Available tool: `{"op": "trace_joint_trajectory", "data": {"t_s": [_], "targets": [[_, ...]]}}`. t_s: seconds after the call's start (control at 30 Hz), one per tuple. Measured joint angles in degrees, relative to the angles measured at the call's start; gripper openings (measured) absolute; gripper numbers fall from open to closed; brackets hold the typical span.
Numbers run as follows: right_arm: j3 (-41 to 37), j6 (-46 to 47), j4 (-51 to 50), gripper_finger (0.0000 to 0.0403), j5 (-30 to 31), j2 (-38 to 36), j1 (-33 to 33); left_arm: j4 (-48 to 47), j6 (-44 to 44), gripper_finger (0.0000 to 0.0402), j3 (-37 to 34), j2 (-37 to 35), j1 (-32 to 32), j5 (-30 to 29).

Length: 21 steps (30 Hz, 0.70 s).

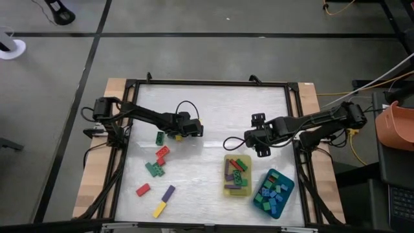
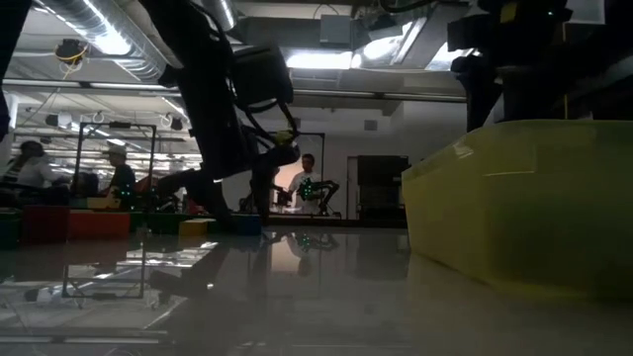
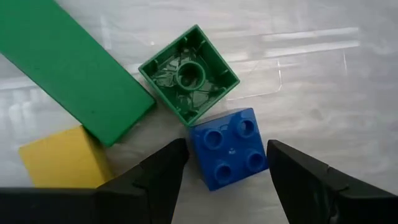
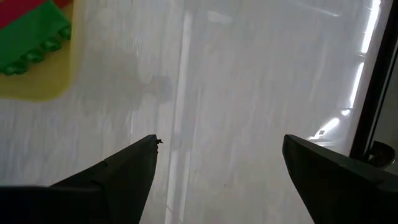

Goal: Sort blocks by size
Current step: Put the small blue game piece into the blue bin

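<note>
My left gripper (image 1: pixel 189 128) is open and low over a small cluster of blocks at the table's middle left. In the left wrist view its fingers stand on either side of a small blue cube (image 3: pixel 229 148) that lies stud side up on the table. Beside it lie a small green cube (image 3: pixel 189 73) with its hollow side up, a long green brick (image 3: pixel 68 68) and a yellow block (image 3: pixel 61 163). My right gripper (image 1: pixel 252 138) is open and empty over bare table, just beyond the yellow tray (image 1: pixel 237 189).
More loose blocks lie near the table's left front: red and green ones (image 1: pixel 158 162), a red one (image 1: pixel 143 189), a purple one (image 1: pixel 168 192) and a yellow one (image 1: pixel 159 209). The yellow tray holds several longer bricks. The teal tray (image 1: pixel 285 181) holds several small cubes.
</note>
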Motion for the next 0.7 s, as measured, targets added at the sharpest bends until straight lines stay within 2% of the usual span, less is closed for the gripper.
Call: {"op": "trace_joint_trajectory", "data": {"t_s": [0.23, 0.37, 0.5, 0.7], "targets": [[0.09, -1.43, -1.71, 0.0344, -0.39, 0.00, 0.00, -0.24, 2.83, 0.0214, 0.09, 0.74, 0.10, 0.87], [0.09, -0.94, -8.18, 0.0344, -2.65, -1.83, 0.00, -0.74, 5.96, 0.0170, 0.38, 0.76, 0.10, 1.23], [-1.63, 0.08, -7.49, 0.0344, -2.82, -7.64, 0.00, -0.13, 8.38, 0.0122, 0.40, 0.78, -0.02, 1.32], [-9.78, 2.13, 3.18, 0.0344, -2.85, -19.32, 0.00, 6.07, 11.32, 0.0122, 0.21, 0.77, -0.78, 3.35]]}}
